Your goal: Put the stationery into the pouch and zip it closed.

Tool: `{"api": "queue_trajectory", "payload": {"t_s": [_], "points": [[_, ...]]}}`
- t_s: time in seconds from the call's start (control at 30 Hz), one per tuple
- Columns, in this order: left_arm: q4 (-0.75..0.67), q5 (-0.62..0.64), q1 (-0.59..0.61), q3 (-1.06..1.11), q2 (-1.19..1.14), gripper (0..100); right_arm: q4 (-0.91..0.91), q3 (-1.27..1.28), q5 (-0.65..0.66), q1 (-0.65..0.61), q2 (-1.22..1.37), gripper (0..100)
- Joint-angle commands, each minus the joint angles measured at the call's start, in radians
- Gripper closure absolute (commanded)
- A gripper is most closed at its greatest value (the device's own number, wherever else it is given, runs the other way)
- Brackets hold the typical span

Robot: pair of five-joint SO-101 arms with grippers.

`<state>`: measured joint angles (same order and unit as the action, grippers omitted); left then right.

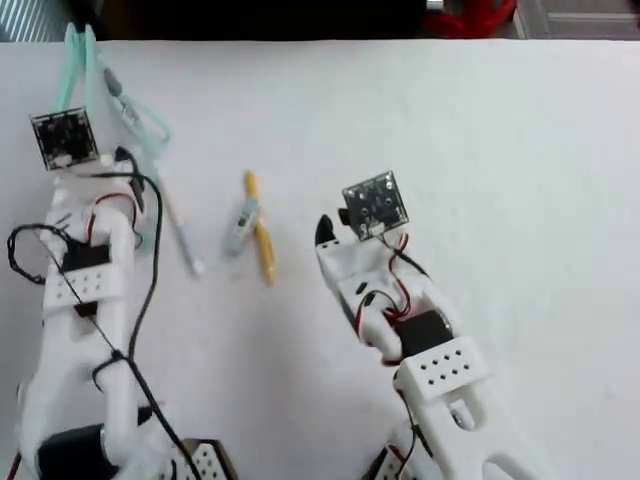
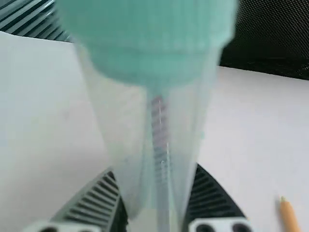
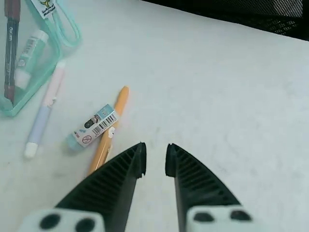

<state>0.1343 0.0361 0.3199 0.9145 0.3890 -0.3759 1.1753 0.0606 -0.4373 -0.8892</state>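
High view: the right claw (image 1: 325,235) hangs over the white table (image 1: 500,150). Just beside its tip lie an orange pen (image 1: 260,235) and a small labelled tube (image 1: 240,228), touching each other. A pale pen (image 1: 180,232) lies beyond them, and the clear, teal-edged pouch (image 1: 125,105) lies farther off still

Left wrist view: the left claw (image 2: 157,208) is clenched on the pouch, which runs out from between its fingers

Right wrist view: the right claw is released, jaws slightly parted and empty. The orange pen lies just ahead of it, and the pouch beyond holds a dark pen (image 3: 10,43) and a white stick (image 3: 26,55)
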Motion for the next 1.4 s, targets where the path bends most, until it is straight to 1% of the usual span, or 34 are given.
{"api": "queue_trajectory", "payload": {"t_s": [0.0,0.13,0.33,0.43,0.57,0.7,0.8,0.93,1.07,1.13,1.2,1.27,1.37], "points": [[-0.008,0.020,-0.051,-0.051,-0.061,91,0.018,-0.008,0.005,0.001,-0.007,92.9],[0.005,0.020,-0.153,-0.003,-0.022,91,0.021,-0.008,0.005,0.001,-0.007,92.9],[0.008,0.025,-0.302,0.138,0.131,91,0.021,-0.009,0.005,0.001,-0.007,92.9],[0.089,0.025,-0.358,0.186,0.245,91,0.021,-0.009,0.005,0.001,-0.007,92.9],[0.199,0.026,-0.456,0.196,0.403,91,0.021,-0.009,0.005,0.002,-0.007,92.9],[0.164,0.021,-0.578,0.245,0.478,91,0.022,-0.015,0.005,0.059,-0.008,92.9],[0.138,0.020,-0.634,0.278,0.478,91,0.047,-0.015,0.005,0.127,-0.008,92.9],[0.141,0.026,-0.634,0.279,0.486,91,0.059,-0.015,0.005,0.199,-0.008,92.9],[0.143,0.026,-0.605,0.278,0.489,91,0.059,-0.015,0.005,0.225,-0.008,92.9],[0.169,0.026,-0.598,0.276,0.516,91,0.059,-0.015,0.005,0.226,-0.008,92.9],[0.241,0.026,-0.576,0.244,0.590,91,0.059,-0.015,0.005,0.226,-0.008,92.9],[0.354,0.026,-0.527,0.175,0.697,91,0.059,-0.015,0.008,0.226,-0.004,92.9],[0.552,0.026,-0.449,0.068,0.888,91,0.059,-0.015,0.098,0.205,0.002,93.0]]}}
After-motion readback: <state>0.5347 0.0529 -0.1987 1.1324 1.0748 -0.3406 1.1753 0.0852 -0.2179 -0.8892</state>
